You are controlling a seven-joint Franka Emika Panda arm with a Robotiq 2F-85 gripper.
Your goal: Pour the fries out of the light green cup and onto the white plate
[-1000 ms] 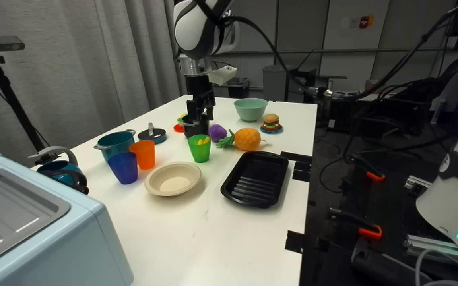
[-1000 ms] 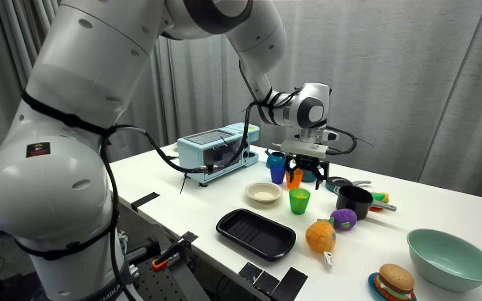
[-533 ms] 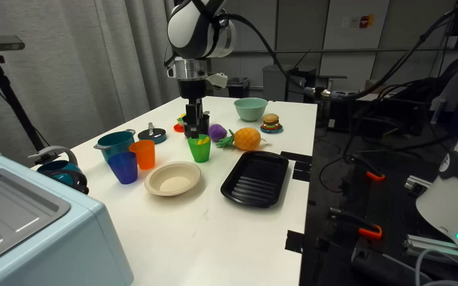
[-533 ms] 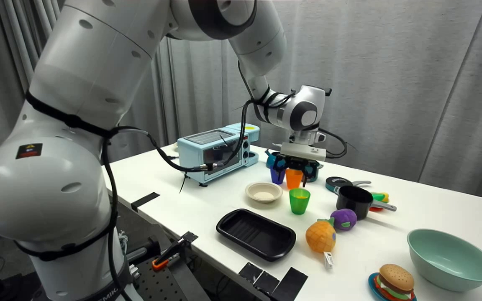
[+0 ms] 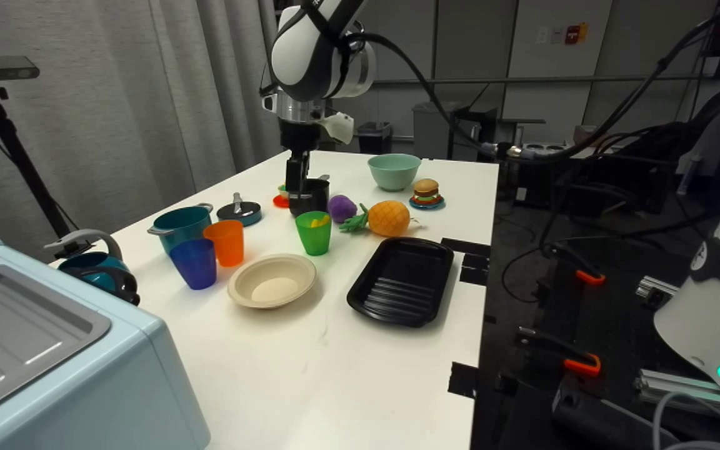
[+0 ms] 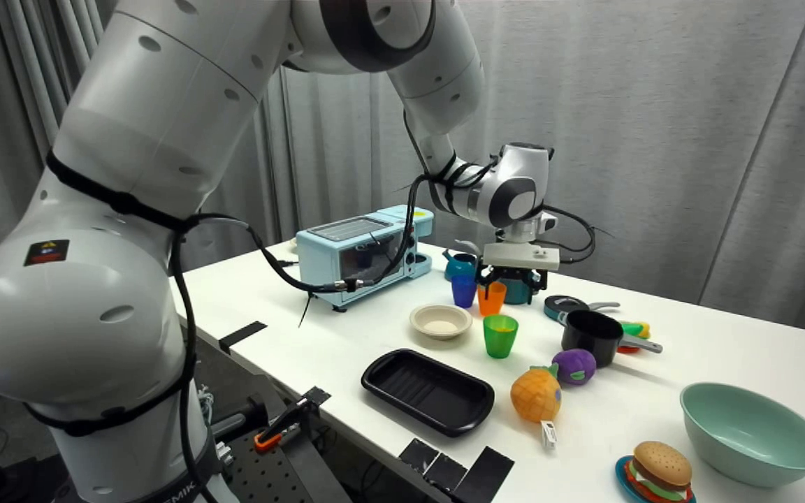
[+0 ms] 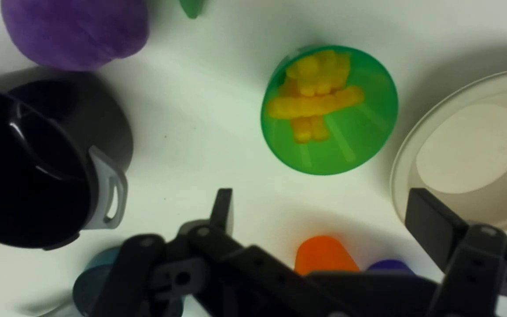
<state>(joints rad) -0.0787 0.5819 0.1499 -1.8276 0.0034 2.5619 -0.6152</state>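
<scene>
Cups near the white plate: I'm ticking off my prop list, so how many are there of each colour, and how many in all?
Light green cup: 1, with the fries inside
Orange cup: 1
Blue cup: 1
Total: 3 cups near the white plate
</scene>
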